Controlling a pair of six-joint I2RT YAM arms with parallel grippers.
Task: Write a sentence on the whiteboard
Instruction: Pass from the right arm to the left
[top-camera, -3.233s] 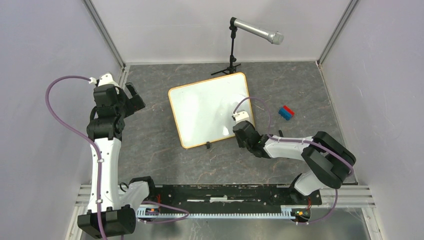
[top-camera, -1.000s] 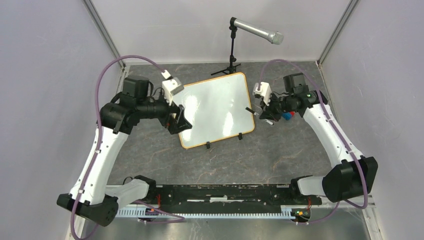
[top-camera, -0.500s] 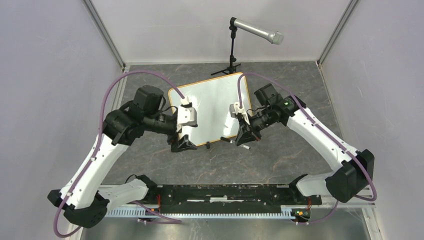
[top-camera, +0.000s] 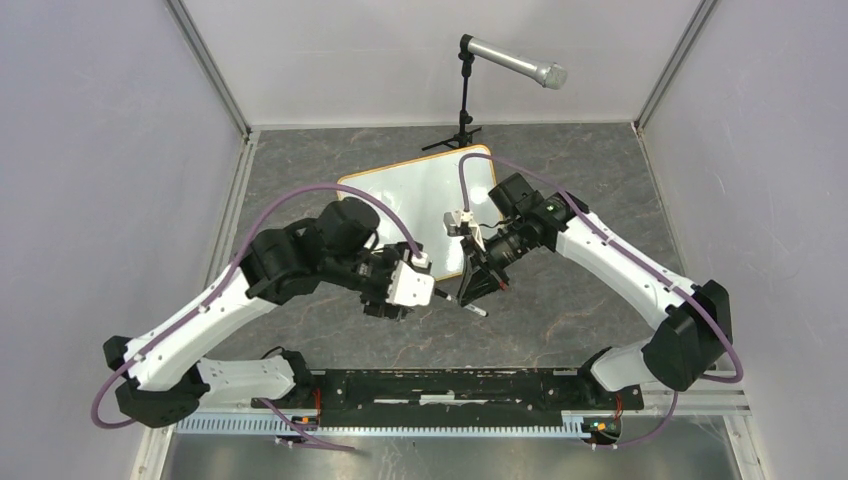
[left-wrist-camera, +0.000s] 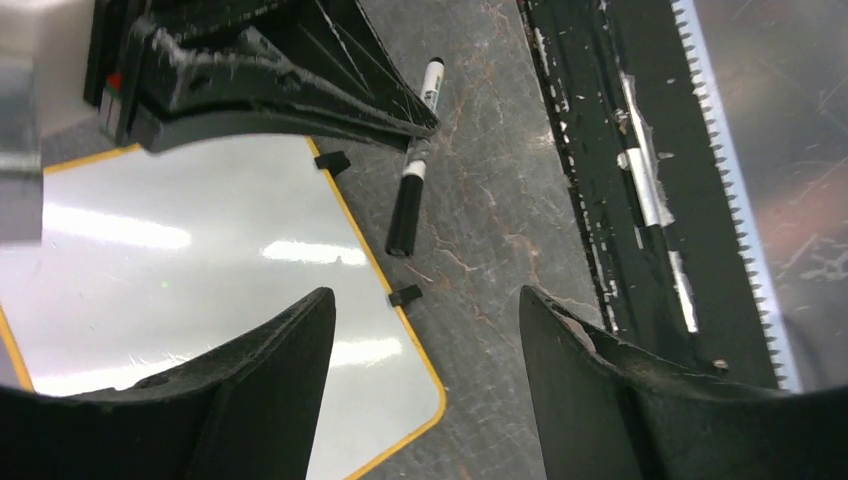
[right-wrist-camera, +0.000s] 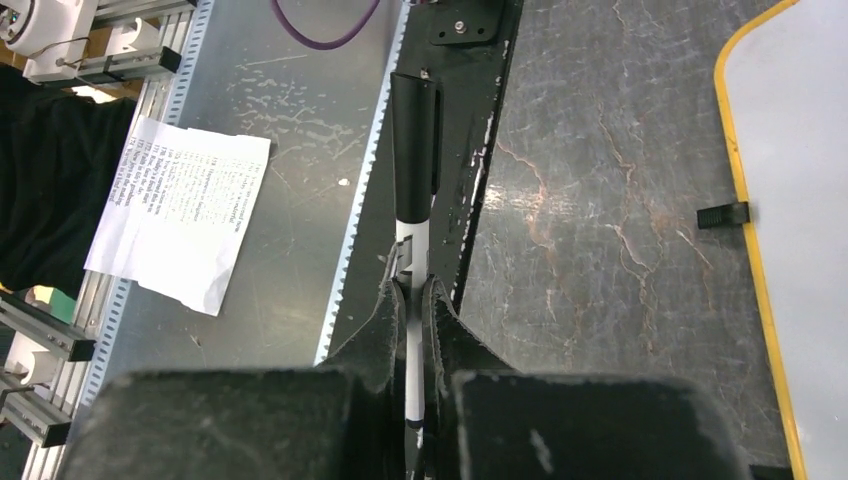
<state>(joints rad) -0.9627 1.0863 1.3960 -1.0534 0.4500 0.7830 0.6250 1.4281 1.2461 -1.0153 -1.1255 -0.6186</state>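
Observation:
The whiteboard lies on the table, white with an orange rim, and the arms cover its near part. No sentence shows on it. It also shows in the left wrist view and at the right edge of the right wrist view. My right gripper is shut on a white marker with a black cap, just past the board's near edge. My left gripper is open and empty, above the board's near corner, next to the right gripper.
A microphone on a stand stands behind the board. Two black clip feet sit on the board's near rim. The black base rail runs along the near table edge. A printed paper sheet lies beyond it.
The left arm has swung in from the board's side to its near edge. The left gripper has moved right, close to the right gripper. The right gripper has moved a little nearer and left.

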